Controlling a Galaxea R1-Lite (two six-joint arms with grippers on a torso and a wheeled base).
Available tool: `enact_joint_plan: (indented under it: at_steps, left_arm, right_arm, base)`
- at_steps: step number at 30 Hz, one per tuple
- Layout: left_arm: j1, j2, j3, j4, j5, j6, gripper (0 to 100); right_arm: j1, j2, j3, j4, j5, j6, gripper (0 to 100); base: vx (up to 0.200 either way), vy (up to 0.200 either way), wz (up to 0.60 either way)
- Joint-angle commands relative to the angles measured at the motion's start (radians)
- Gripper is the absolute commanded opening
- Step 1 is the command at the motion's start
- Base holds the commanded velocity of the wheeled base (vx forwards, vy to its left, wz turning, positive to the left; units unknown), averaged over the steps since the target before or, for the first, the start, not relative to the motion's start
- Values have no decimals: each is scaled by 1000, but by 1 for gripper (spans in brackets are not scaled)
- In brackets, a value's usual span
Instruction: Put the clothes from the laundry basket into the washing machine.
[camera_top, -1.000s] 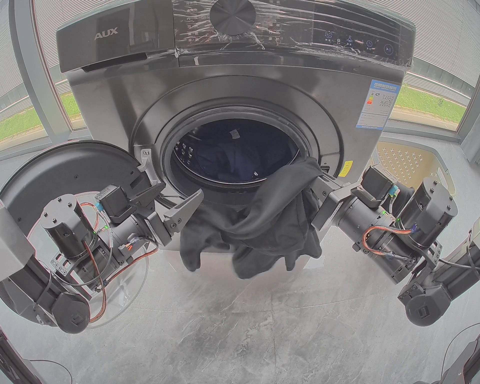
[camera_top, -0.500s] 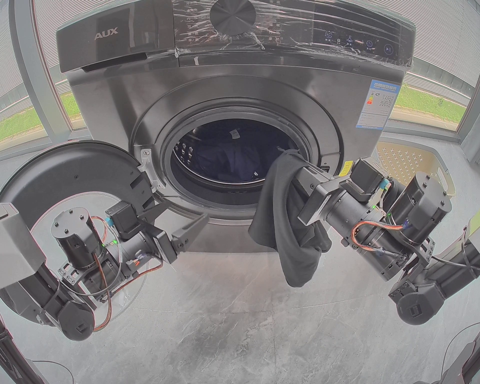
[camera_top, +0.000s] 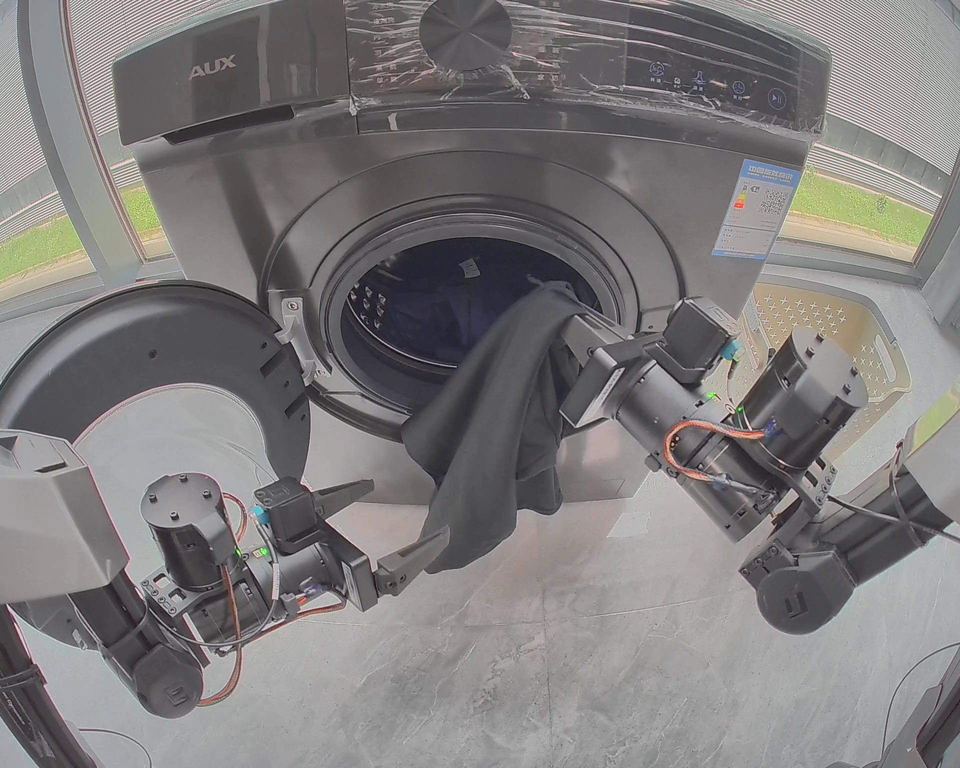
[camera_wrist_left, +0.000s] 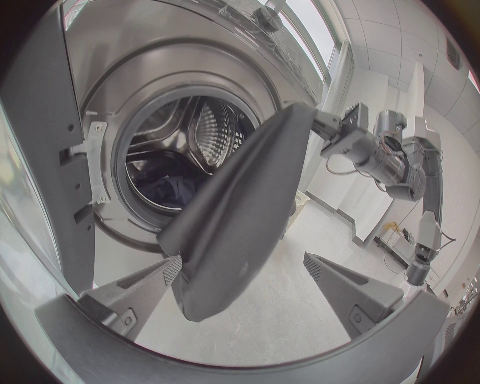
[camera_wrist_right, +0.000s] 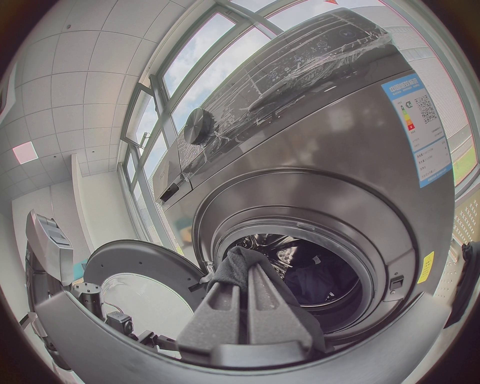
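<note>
1. A grey front-loading washing machine (camera_top: 480, 180) is shown in the head view, with its round door (camera_top: 150, 350) swung open at 9 o'clock of the drum opening (camera_top: 400, 330).
2. A black garment (camera_top: 490, 420) is pinched in the closed jaws of the right gripper (camera_wrist_right: 245, 277), at about 4 o'clock on the opening's rim. From there the cloth is draped across the lower rim and hangs down the machine's front toward the floor (camera_top: 560, 650).
3. Dark blue clothes (camera_top: 470, 300) are seen lying inside the drum.
4. The left gripper (camera_top: 410, 508) is held low, at 7 o'clock of the opening. Its jaws are spread wide and hold nothing, and one fingertip is just beside the garment's lower hem.
5. A beige laundry basket (camera_top: 840, 320) stands at 3 o'clock of the machine, behind the right arm.
6. Since half a second ago, the right gripper has been carried toward the opening. The garment, which then hung across the lower right of the rim, is now spread further over it. The left gripper has been lowered away from the machine.
</note>
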Motion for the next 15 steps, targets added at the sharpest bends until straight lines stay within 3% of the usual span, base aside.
enact_joint_plan:
  at_steps: [1, 15]
  left_arm:
    - [-7, 58, 21, -1, -13, 19, 100]
    - [-8, 226, -52, -2, -27, 39, 100]
  right_arm:
    - [22, 45, -76, 18, 0, -5, 0]
    - [54, 88, -159, 20, 0, -5, 0]
  base:
    - [0, 0, 0]
    - [0, 0, 0]
